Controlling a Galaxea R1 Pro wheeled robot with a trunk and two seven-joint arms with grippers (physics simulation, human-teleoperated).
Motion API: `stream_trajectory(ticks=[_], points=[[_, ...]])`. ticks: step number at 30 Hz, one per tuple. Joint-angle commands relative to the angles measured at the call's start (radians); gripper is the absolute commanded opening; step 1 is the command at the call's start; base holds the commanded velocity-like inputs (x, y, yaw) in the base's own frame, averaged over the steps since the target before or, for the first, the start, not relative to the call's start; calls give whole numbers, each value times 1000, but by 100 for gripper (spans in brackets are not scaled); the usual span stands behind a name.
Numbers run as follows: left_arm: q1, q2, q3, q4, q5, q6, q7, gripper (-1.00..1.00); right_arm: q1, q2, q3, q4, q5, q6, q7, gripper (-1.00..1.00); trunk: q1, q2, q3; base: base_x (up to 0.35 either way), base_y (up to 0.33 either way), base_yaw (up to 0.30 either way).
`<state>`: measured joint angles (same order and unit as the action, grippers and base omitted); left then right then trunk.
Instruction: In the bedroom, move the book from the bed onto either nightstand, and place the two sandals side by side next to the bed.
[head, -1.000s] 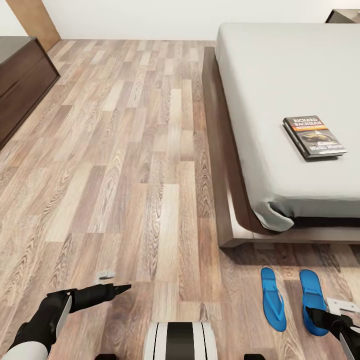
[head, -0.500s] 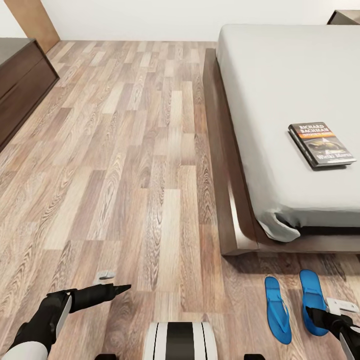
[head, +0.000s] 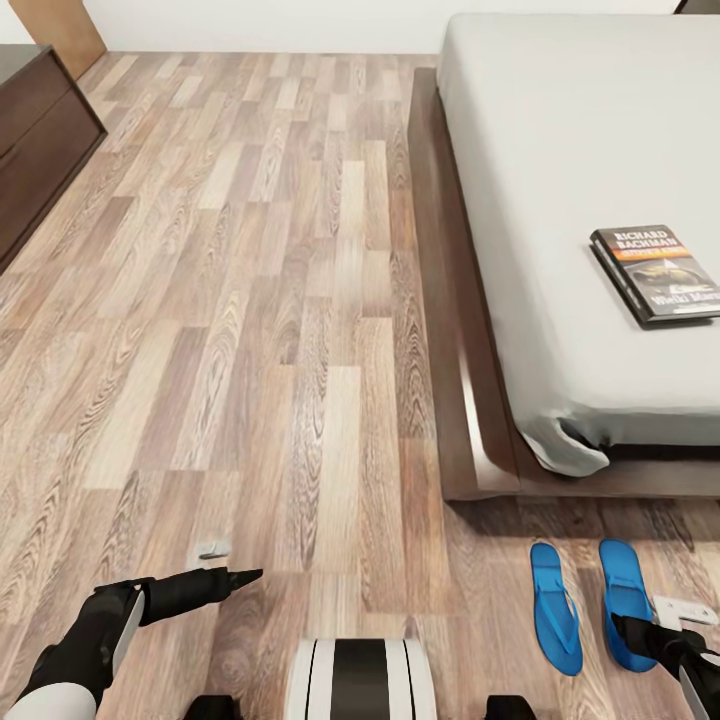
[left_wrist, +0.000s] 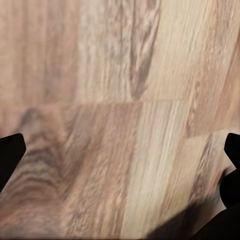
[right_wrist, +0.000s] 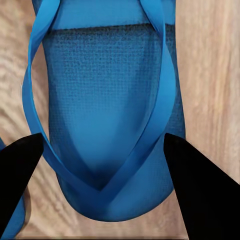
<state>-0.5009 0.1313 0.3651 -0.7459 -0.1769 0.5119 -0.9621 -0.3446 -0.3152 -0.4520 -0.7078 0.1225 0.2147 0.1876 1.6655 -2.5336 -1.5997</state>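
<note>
Wood-plank floor (head: 250, 300) runs from a dark cabinet (head: 40, 140) to the bed (head: 590, 200), where the book (head: 657, 273) lies on the grey mattress. One blue sandal lies on the floor by the bed's foot. The right gripper (right_wrist: 102, 187) holds the other sandal; the left gripper (left_wrist: 120, 160), fingers apart, hovers above bare planks.
</note>
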Motion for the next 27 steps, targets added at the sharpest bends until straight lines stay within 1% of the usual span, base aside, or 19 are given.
stream_trajectory(ticks=[1,11,19,22,27], points=[[-1,-1,5,-1,-7,8,-8,100,-1,1,-5,-2,11,5,9,-100,0,-1,-5,0,0,0],[-1,-1,5,-1,-7,8,-10,100,-1,1,-5,-1,11,5,9,-100,5,-3,-43,0,0,0],[-1,0,6,-1,-6,8,-12,100,-1,1,-5,-1,11,5,9,-100,5,-3,-43,5,1,0],[-1,1,6,-1,-6,8,-12,100,-1,1,-5,-1,11,5,9,-100,5,-3,-43,132,62,0],[-1,1,6,-1,-6,8,-12,100,-1,1,-5,-1,11,5,9,-100,5,-3,-43,28,13,0]])
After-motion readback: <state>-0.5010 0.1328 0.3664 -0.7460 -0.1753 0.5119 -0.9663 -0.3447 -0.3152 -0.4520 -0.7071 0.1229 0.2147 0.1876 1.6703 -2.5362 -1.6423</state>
